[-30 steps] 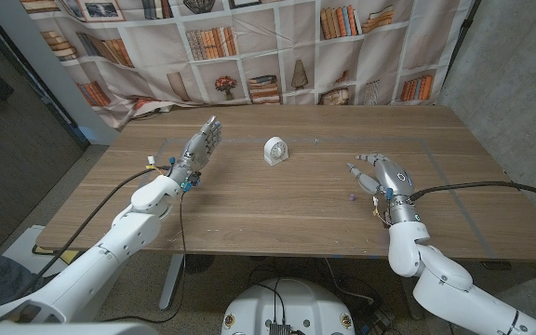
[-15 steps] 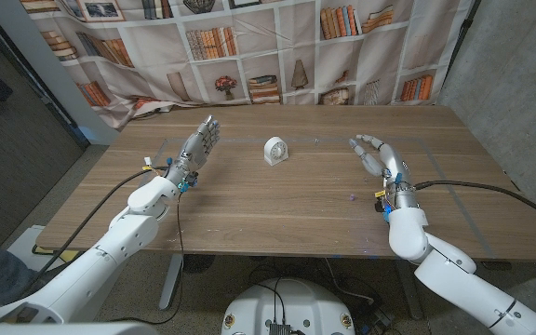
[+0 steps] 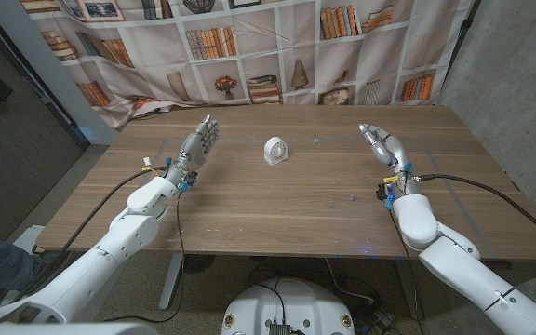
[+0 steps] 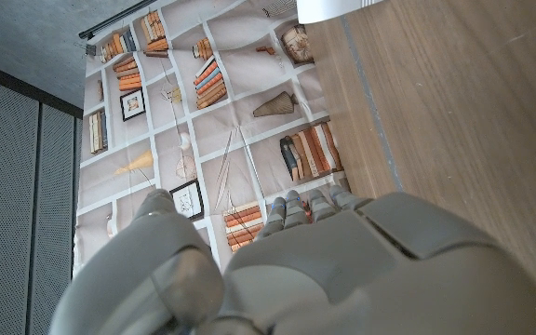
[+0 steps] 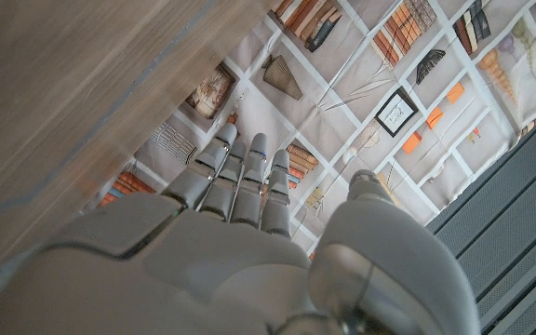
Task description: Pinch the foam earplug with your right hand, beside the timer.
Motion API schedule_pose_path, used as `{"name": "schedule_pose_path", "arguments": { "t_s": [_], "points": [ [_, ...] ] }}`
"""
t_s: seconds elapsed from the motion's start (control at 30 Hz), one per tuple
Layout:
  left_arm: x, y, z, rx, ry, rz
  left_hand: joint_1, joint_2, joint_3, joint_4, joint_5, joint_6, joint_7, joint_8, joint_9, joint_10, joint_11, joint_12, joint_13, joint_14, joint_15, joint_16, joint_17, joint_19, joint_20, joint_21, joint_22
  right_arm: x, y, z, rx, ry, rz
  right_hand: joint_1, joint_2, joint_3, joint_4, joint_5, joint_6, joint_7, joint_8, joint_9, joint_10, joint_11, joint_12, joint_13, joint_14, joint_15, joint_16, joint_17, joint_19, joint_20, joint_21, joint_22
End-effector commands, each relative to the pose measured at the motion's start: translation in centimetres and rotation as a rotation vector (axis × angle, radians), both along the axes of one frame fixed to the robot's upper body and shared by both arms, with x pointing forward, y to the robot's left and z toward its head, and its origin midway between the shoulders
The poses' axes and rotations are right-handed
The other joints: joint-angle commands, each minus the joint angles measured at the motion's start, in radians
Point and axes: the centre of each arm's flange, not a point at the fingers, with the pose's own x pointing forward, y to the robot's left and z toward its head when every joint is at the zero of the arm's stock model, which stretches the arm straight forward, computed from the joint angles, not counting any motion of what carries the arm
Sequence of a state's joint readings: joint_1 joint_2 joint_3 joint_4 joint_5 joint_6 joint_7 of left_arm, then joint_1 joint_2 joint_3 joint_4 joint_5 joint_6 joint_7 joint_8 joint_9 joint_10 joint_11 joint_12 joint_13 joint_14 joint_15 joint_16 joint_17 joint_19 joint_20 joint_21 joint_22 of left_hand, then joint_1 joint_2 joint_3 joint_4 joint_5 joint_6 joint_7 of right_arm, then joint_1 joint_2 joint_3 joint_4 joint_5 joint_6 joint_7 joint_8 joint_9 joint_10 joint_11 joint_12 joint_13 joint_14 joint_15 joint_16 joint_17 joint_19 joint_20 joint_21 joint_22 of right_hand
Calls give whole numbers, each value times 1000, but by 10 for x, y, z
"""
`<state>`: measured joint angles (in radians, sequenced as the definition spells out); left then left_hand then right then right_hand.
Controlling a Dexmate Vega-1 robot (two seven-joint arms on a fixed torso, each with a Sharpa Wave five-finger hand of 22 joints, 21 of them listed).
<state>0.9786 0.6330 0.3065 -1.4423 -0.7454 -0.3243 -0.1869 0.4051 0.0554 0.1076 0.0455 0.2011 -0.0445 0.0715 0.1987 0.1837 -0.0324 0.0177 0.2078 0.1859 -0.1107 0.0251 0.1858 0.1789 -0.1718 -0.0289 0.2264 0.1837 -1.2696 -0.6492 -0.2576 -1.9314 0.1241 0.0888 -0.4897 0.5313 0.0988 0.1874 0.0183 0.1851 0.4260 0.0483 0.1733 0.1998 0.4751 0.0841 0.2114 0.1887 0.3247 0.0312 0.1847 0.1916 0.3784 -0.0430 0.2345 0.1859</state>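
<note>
behind wooden table (image 3: 277, 200): bookshelf-print backdrop (image 3: 249, 46) | left hand open, right hand part open, holding nothing

A bookshelf-print curtain (image 3: 249, 46) hangs behind the wooden table (image 3: 277, 200).

No text, label, brand or number can be read anywhere. The timer (image 3: 274, 150), well apart from the right hand (image 3: 385, 149) toward the left hand (image 3: 198, 147), shows a pale dial too small to make out. The printed bookshelf backdrop (image 3: 249, 46) beyond both hands carries no legible titles.
</note>
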Motion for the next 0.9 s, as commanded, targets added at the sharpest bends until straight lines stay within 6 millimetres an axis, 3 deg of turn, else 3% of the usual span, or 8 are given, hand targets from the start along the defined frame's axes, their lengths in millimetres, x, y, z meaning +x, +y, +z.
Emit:
{"name": "schedule_pose_path", "arguments": {
  "t_s": [0.03, 0.47, 0.9],
  "points": [
    [-11, 7, 4, 13, -11, 42, 4, -7, -1, 1, -3, 6, 6, 5, 3, 1, 4, 4, 3, 7, 1, 6, 2, 1, -14, 5, 1, 20, -18, 7, 175, -3, 198, -14, -3, -1, 9, 5, -6, 13, 4, 2, -3, 10, 1, 2, -4, 15, 3, 3, 3, 6, 2, 1],
    [-19, 13, 2, 16, -5, 64, 4, -6, -3, 1, -3, 0, 2, 2, 3, -6, -1, -1, 3, -5, 3, -1, 2, -2, -2, 2, 1, 21, -26, 0, 225, 27, 224, -36, -8, -11, 15, 3, -14, 21, 9, 0, -13, 15, -1, 3, -14, 22, 0, 4, -6, 10, -3, 1],
    [-23, 17, -3, -2, 3, 79, 5, -5, -5, 1, -3, 3, 1, 2, 3, -4, -3, 0, 3, -4, -2, 0, 2, -2, -3, 0, 1, 33, -22, 2, 221, 55, 248, -48, -9, -15, 17, 3, -14, 21, 13, -1, -14, 15, 1, 3, -16, 22, 1, 4, -9, 9, -6, 1]
  ]
}}
